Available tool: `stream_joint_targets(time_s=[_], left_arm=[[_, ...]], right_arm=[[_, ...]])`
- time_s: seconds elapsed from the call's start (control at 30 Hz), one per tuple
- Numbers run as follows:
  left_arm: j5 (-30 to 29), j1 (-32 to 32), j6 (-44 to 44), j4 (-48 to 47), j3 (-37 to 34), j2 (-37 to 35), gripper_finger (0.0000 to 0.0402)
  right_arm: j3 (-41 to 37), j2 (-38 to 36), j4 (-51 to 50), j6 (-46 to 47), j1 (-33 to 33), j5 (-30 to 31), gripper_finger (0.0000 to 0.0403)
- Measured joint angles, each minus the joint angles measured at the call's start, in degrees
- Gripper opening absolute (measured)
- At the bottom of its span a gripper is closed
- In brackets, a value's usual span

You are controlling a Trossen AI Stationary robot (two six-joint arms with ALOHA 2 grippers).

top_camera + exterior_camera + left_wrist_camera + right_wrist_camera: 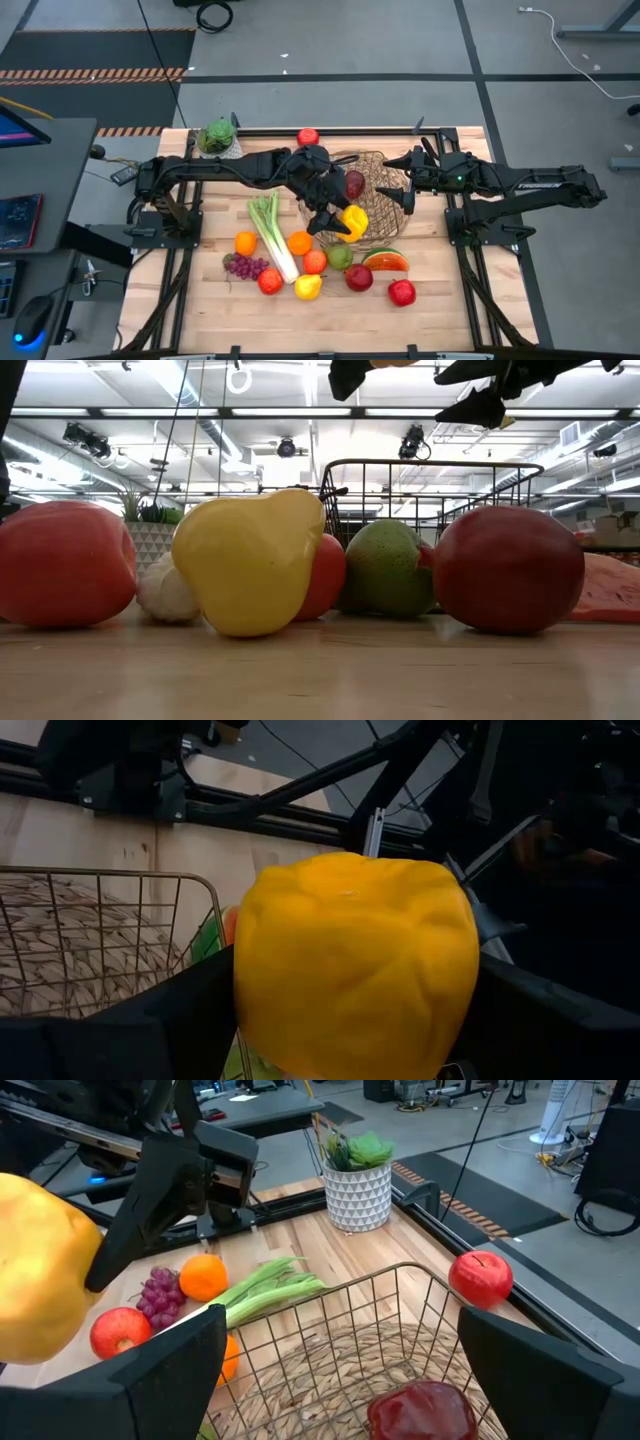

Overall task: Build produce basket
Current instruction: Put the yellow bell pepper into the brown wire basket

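Note:
My left gripper [338, 222] is shut on a yellow pepper [355, 970], in the air over the near left rim of the wire basket [385, 200]. A dark red apple [354, 183] lies on the woven mat inside the basket. My right gripper [402, 182] hovers open over the basket's right part with nothing between its fingers. Other produce lies on the table near the basket: a leek [272, 232], oranges [246, 243], grapes [245, 266], a yellow pear [308, 287], a green pear [340, 256], a watermelon slice [385, 261] and red apples [402, 292]. My left gripper pinches the yellow pepper by two opposite sides [250, 980] between its two fingers [150, 1020]. The fingers come from the table's left, slanting a little downward. The pepper is lifted clear, above the basket's rim.
A green plant in a white pot [217, 137] stands at the far left corner. One red apple [308, 137] lies at the far edge behind the basket. Bare wood shows along the near edge and at the table's left.

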Motion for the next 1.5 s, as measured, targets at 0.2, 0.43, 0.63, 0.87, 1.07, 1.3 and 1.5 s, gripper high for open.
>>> stream_joint_targets(time_s=[0.2,0.43,0.63,0.87,1.07,1.3,1.5], left_arm=[[0.01,0.0,0.15,0.0,-0.02,0.0,0.033],[-0.07,0.0,9.22,-0.07,-0.02,0.0,0.033],[-7.51,-0.02,39.78,-2.12,-0.04,-0.04,0.033],[-17.86,0.11,67.42,-2.1,-0.04,-0.04,0.033],[-23.7,0.11,86.06,-2.12,-0.04,-0.04,0.033],[-24.82,0.11,105.8,-2.14,-0.04,-0.04,0.033],[-24.77,0.11,123.95,-1.78,-0.04,-0.04,0.033]], right_arm=[[0.0,0.0,0.0,0.0,0.0,0.02,0.04],[0.0,0.0,0.0,0.0,0.0,0.02,0.04],[0.0,0.0,0.0,0.0,0.0,0.02,0.04],[0.0,0.0,-0.41,0.0,0.0,0.02,0.04],[0.0,0.0,-1.55,0.0,0.02,0.04,0.04],[0.0,0.0,-1.55,0.0,0.0,0.04,0.04],[0.0,0.0,-1.6,0.0,0.0,0.04,0.04]])
